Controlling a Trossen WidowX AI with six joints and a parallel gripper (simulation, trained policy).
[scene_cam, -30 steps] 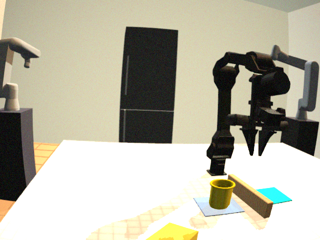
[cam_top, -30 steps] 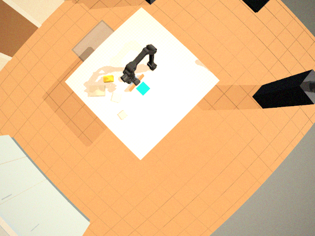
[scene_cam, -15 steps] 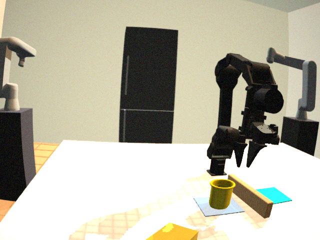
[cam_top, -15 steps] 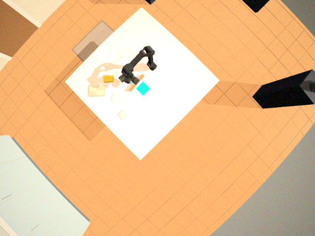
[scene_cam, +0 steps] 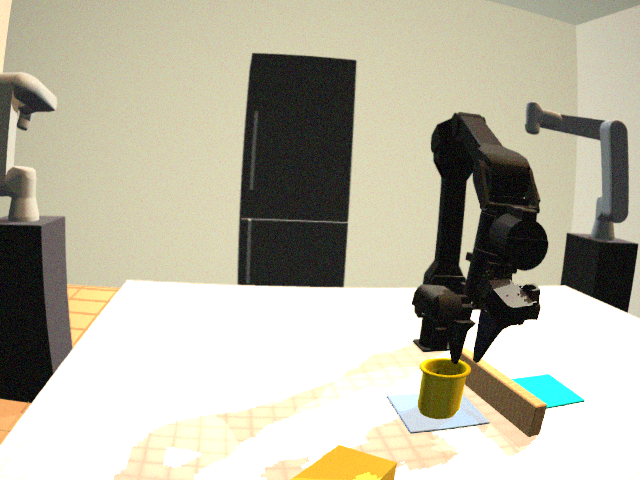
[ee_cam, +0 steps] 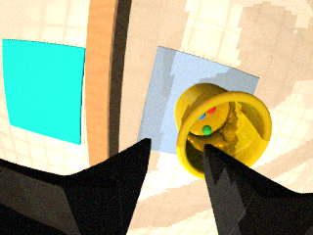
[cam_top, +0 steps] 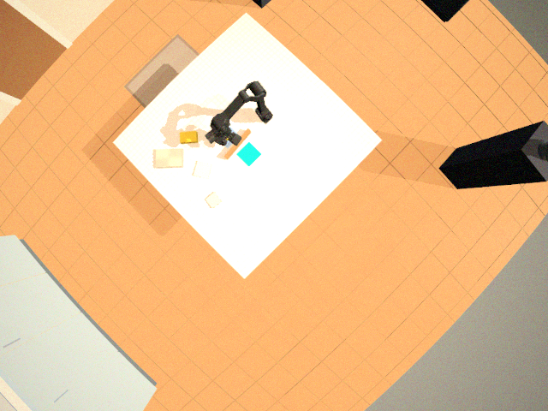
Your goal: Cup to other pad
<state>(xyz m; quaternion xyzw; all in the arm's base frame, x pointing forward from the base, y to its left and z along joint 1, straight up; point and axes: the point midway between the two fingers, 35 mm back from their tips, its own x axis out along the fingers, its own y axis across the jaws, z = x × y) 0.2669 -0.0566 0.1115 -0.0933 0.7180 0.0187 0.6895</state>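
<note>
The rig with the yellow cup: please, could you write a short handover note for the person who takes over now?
Gripper: partly open, holding nothing, fingertips near the cup's rim.
Cup: upright on the pale blue pad, marbles inside.
Done: no transfer.
Left: grasp, carry over the wooden barrier, set down on the cyan pad, release.

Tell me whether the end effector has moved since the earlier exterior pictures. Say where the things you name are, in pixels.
Yes: the end effector (cam_top: 223, 140) (scene_cam: 465, 360) (ee_cam: 177, 147) has come down in the exterior view, its fingertips now level with the rim of the yellow cup (scene_cam: 440, 395) (ee_cam: 264, 117).
</note>
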